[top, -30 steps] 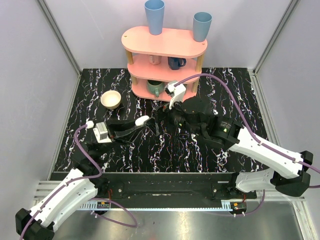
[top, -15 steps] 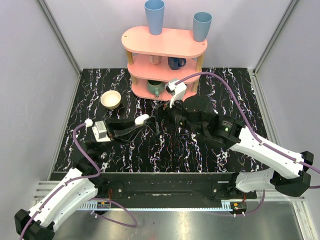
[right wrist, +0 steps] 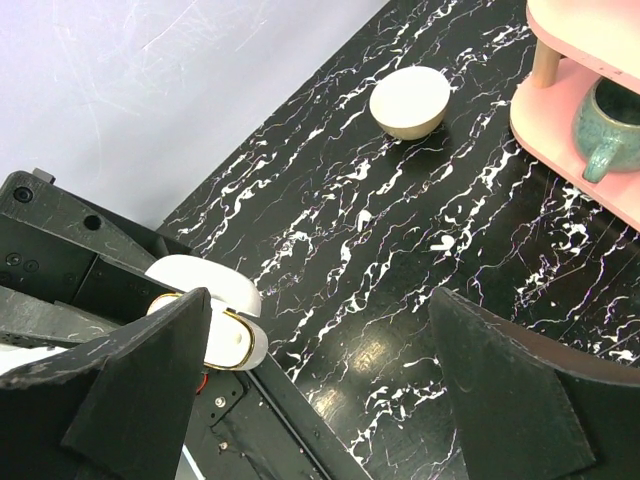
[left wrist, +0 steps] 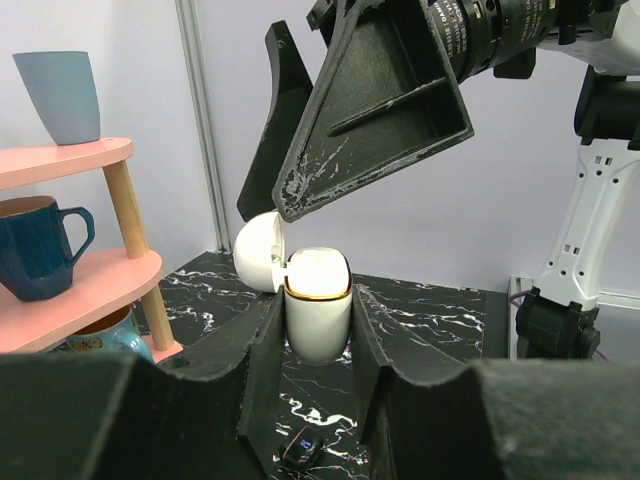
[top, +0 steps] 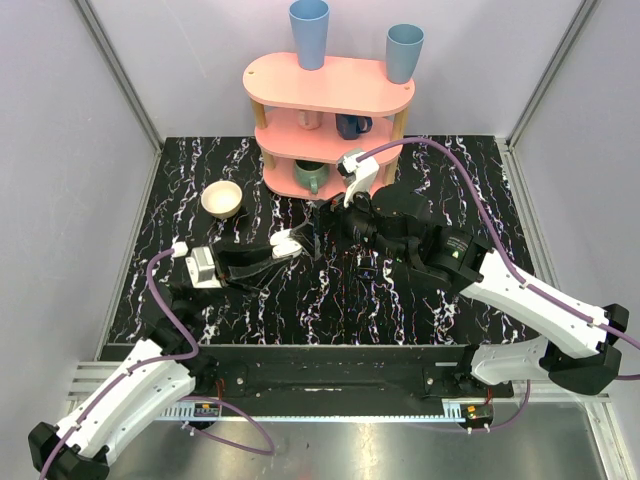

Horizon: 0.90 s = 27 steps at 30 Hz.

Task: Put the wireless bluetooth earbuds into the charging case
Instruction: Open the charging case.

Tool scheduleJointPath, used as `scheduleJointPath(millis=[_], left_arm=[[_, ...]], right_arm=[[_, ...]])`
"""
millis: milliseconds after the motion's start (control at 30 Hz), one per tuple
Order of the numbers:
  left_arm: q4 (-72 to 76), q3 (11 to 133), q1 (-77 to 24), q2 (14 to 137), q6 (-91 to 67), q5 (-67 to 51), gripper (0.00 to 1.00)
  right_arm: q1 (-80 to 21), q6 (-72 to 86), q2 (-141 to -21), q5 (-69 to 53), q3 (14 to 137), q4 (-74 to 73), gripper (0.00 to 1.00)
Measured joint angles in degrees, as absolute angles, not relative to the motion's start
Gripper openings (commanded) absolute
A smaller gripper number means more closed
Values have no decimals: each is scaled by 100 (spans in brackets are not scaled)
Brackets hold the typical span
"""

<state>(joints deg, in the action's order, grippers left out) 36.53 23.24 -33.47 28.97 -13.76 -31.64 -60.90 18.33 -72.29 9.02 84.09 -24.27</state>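
Observation:
My left gripper (left wrist: 315, 322) is shut on the white charging case (left wrist: 318, 308), holding it upright above the table. The case has a gold rim and its lid is swung open to the left. It also shows in the top view (top: 288, 243) and in the right wrist view (right wrist: 215, 330). My right gripper (right wrist: 330, 370) is open and empty, its fingers (left wrist: 380, 110) hanging just above and beside the open case. A small dark box-like object with a blue light lies on the table under my left fingers. I see nothing inside the case.
A cream bowl (top: 221, 198) stands at the back left of the black marbled table (top: 440, 190). A pink three-tier shelf (top: 330, 85) with blue cups and mugs stands at the back centre, close behind my right wrist.
My left gripper has carried the case slightly to the right, closer under the right fingers. My right wrist has lifted and shifted a little toward the shelf.

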Motion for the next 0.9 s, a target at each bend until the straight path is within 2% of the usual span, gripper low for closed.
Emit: scheduleJointPath(millis=[667,900], left_arm=[[3640,2324,-3389,2808,-1376,-3142,0],[3588,2324,-3391,2692,-1374,-3002,0]], right_arm=[[-6058,1603,-7137,679,8409,-1844,96],[-5981,1592,-6893,972,8281,-1859,94]])
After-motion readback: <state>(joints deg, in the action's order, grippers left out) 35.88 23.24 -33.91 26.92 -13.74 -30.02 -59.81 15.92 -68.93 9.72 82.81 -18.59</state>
